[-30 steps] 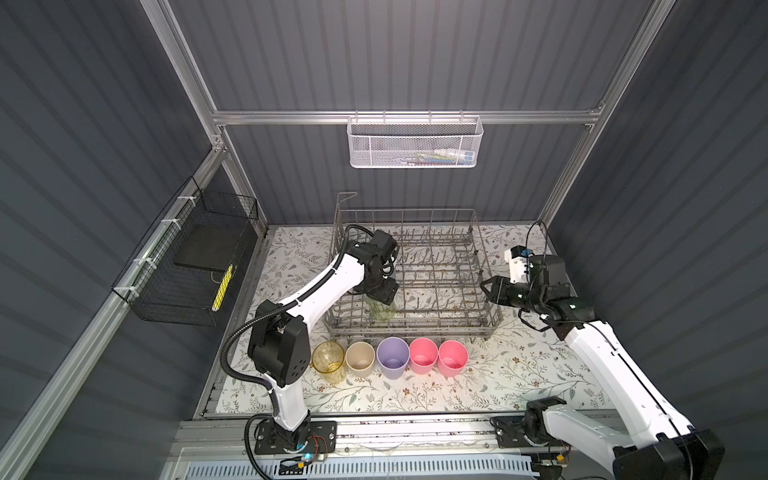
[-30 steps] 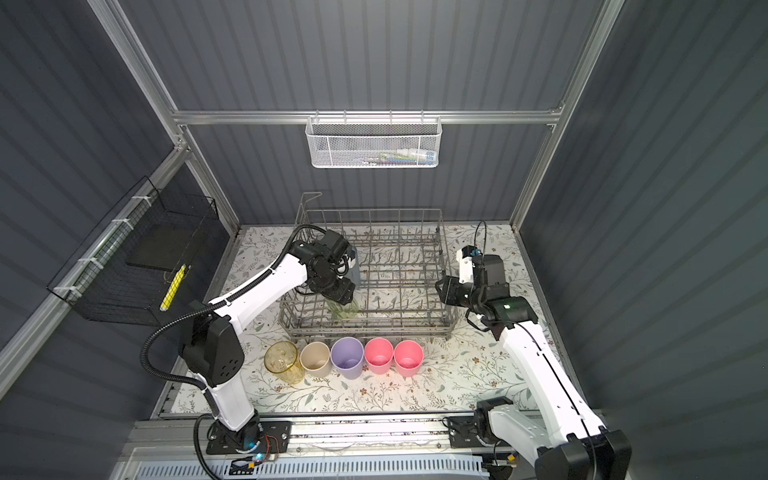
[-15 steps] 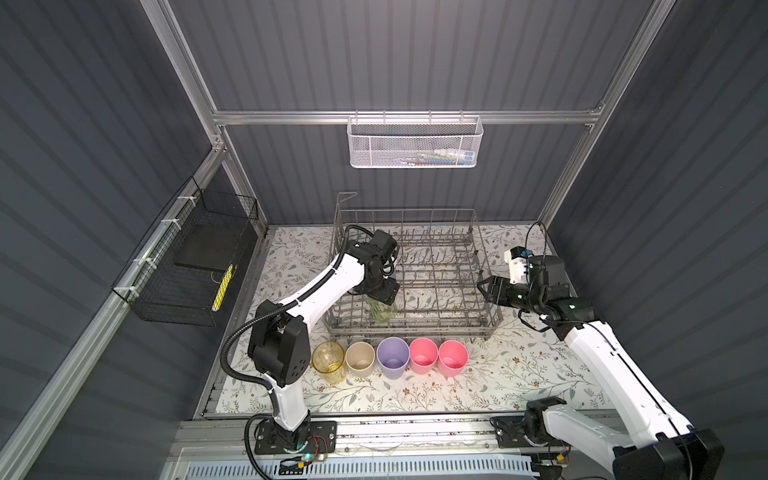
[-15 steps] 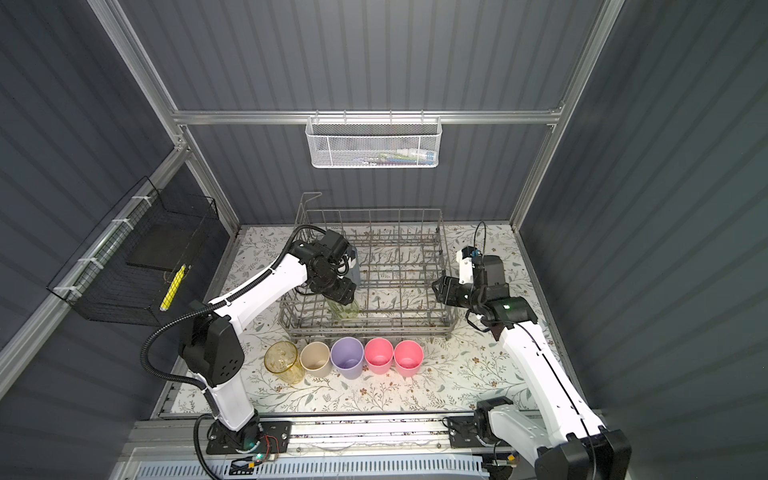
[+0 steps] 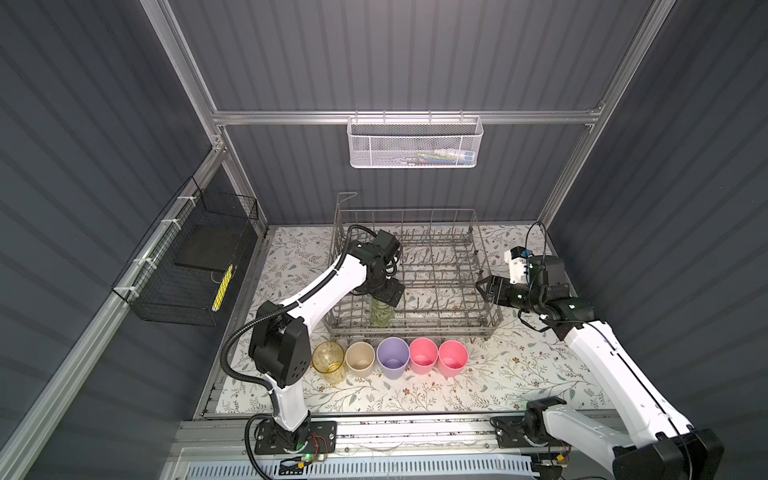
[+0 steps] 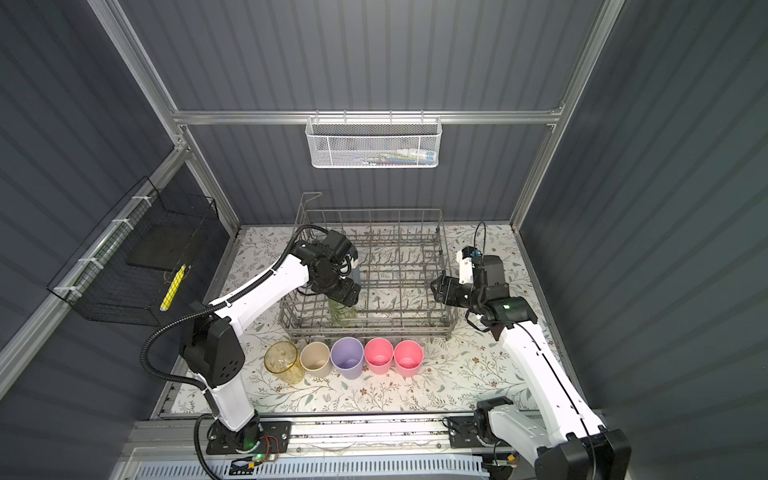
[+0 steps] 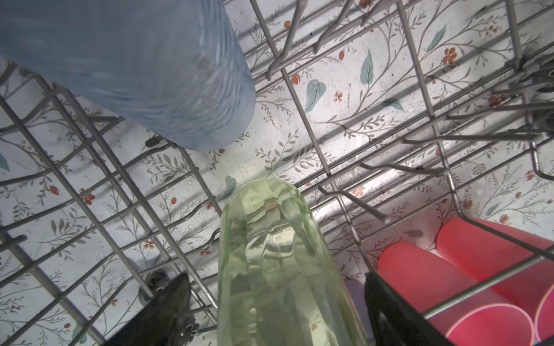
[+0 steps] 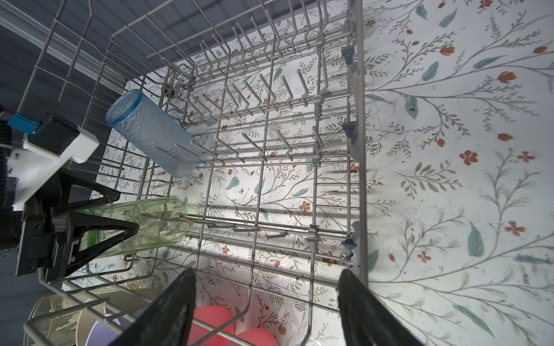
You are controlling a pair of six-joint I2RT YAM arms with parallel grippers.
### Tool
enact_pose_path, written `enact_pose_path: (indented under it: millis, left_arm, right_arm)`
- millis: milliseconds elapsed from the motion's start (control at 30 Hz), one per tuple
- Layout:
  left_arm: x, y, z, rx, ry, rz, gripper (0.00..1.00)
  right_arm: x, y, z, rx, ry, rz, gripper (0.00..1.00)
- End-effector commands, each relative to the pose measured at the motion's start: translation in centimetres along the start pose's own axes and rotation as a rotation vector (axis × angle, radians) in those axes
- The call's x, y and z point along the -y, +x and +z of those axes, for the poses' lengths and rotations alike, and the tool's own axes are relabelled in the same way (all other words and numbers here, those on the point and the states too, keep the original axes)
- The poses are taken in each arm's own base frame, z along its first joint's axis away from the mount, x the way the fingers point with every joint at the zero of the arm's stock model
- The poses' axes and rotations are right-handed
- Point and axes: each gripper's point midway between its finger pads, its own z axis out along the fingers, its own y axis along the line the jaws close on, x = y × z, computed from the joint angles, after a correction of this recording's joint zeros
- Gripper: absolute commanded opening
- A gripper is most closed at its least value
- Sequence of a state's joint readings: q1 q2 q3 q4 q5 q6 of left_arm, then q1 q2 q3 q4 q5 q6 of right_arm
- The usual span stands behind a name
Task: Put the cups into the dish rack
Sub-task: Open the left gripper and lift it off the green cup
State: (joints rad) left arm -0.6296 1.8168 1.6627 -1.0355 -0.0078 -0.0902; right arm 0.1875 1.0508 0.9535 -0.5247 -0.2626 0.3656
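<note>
The grey wire dish rack (image 5: 415, 328) (image 6: 374, 328) stands mid-table. A clear green cup (image 5: 381, 316) (image 6: 343, 313) (image 7: 269, 254) (image 8: 150, 221) sits mouth down over tines at the rack's front left. My left gripper (image 5: 384, 293) (image 6: 343, 293) (image 7: 277, 302) straddles it, open, with a gap on each side. A blue-grey cup (image 7: 135, 69) (image 8: 153, 134) leans mouth down behind it. In front of the rack stand the yellow (image 5: 328, 361), beige (image 5: 360, 359), lavender (image 5: 392, 361) and two pink cups (image 5: 423, 355) (image 5: 453, 358). My right gripper (image 5: 484, 286) (image 6: 436, 289) (image 8: 266, 278) hangs open and empty over the rack's right edge.
A white mesh basket (image 5: 415, 143) hangs on the back wall and a black wire basket (image 5: 187, 270) on the left wall. The rack's tall side wall (image 8: 358, 119) runs just beside my right gripper. The table carries a floral mat (image 5: 519, 374).
Both grippers' jaws have spread wider; the left ones now stand off the green cup. The right gripper has stayed in place. The cups have not moved.
</note>
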Motion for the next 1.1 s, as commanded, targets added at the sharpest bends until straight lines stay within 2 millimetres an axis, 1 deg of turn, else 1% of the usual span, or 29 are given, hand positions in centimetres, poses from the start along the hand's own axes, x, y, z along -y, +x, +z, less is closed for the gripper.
enact_pose_path:
  millis: [0,100,233,367,400,433,467,567,700,767,833,900,967,1067]
  left_arm:
    - [0.1,-0.7,-3.1,0.061,-0.01,-0.01,0.93]
    - [-0.1,-1.2,-4.6,0.107,-0.027,-0.014,0.95]
    - [-0.9,-1.9,-7.0,0.18,-0.071,-0.026,0.98]
    - [-1.3,-3.0,-9.9,0.288,-0.09,-0.041,1.0]
    - [-1.3,-3.0,-10.6,0.31,-0.091,-0.043,1.0]
    - [-1.2,-3.8,-11.4,0.363,-0.085,-0.045,1.0]
    - [-1.2,-4.1,-12.1,0.402,-0.081,-0.049,1.0]
    - [-0.5,-4.9,-14.5,0.533,-0.033,-0.046,1.0]
    - [0.8,-5.3,-17.6,0.727,0.065,-0.056,1.0]
    - [1.3,-5.3,-18.6,0.794,0.106,-0.054,1.0]
    - [1.3,-5.2,-19.1,0.819,0.12,-0.072,1.0]
    - [0.9,-5.2,-18.4,0.791,0.106,-0.104,1.0]
    - [1.3,-5.4,-17.7,0.751,0.116,-0.095,1.0]
    - [1.3,-5.9,-16.8,0.718,0.111,-0.096,0.97]
  right_arm:
    - [0.0,-0.2,0.1,0.002,0.0,0.001,0.78]
    - [0.1,-0.2,0.1,0.001,0.006,0.003,0.83]
    - [0.4,-0.1,0.1,-0.006,0.02,-0.001,0.93]
    - [0.1,-0.4,-0.3,0.021,0.007,-0.005,0.98]
    - [0.0,-0.5,-0.6,0.032,0.003,-0.007,0.98]
    - [-0.2,-0.6,-0.8,0.04,-0.003,-0.012,0.98]
    - [-0.4,-0.7,-1.1,0.049,-0.012,-0.017,0.99]
    - [-1.2,-1.0,-2.2,0.082,-0.044,-0.036,0.97]
    - [-2.5,-0.6,-4.0,0.112,-0.104,-0.064,0.92]
    - [-3.2,0.0,-4.8,0.11,-0.123,-0.087,0.9]
    - [-4.0,1.0,-5.5,0.095,-0.133,-0.139,0.9]
    - [-5.0,2.4,-6.1,0.06,-0.13,-0.22,0.88]
    - [-5.4,3.9,-6.5,0.015,-0.109,-0.282,0.88]
    - [-5.3,5.9,-6.4,-0.051,-0.073,-0.323,0.86]
